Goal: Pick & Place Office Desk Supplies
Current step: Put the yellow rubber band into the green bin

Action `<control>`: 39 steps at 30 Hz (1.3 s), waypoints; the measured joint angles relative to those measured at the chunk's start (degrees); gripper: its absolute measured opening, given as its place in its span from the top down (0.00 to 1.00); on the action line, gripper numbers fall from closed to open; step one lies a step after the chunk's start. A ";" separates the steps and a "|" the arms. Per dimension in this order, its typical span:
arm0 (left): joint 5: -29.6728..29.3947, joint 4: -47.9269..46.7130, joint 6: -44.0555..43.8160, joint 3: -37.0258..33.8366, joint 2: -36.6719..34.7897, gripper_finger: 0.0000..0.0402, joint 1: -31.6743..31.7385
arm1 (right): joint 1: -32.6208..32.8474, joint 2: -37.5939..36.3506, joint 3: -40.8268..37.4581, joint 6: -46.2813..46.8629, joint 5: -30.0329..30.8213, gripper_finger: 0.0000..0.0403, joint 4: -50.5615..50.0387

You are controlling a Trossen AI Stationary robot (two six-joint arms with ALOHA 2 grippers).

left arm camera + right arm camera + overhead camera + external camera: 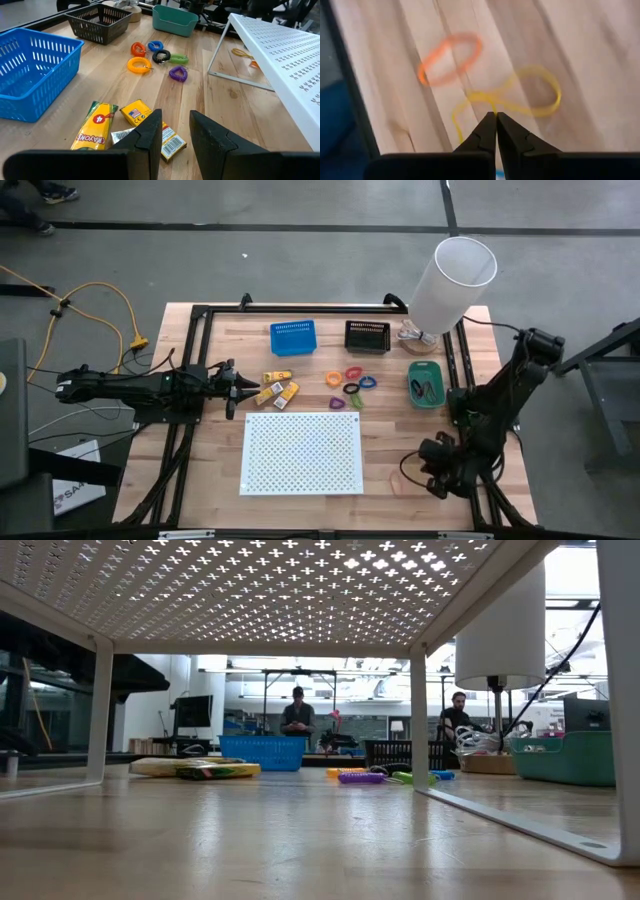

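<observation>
Where the right gripper (496,131) hangs low over the bare wood at the table's near right corner, its two dark fingers are pressed together, tips touching, and they pinch a thin yellow rubber band (520,97) that loops away from the tips across the boards. An orange rubber band (451,59) lies just beside the yellow one (both are blurred, so whether they overlap cannot be told).

The left gripper (175,131) sits at the table's left side, fingers parted with a clear gap between them and nothing in that gap. Just beyond its fingertips lie the yellow-orange packets (141,116), a small cluster flat on the wood, one of them a crayon box (95,126) lying beside the rest. Farther out is a loose group of plastic loops (155,55): orange, red, blue, black, green and purple, close together but mostly apart from one another.

From above, the packets (277,388) are left of centre and the loops (352,381) right of them. The white perforated board (302,452) stands on legs toward the near edge. Along the far side stand a blue bin (293,337) and a black bin (366,336), and a green bin (425,385) to the right holds a few thin bands. A white lamp (452,282) stands at the far right corner.
</observation>
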 joint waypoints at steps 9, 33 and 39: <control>0.00 0.00 0.01 0.00 0.00 0.76 -0.01 | -0.52 -8.89 0.07 -11.63 18.61 0.99 -0.49; 0.00 0.00 0.01 0.00 0.00 0.76 0.00 | -16.71 -17.38 0.11 -32.10 51.06 0.99 -6.73; 0.00 0.00 -0.01 0.00 -0.02 0.76 0.00 | -23.42 -17.98 0.11 -31.91 51.71 0.99 -12.64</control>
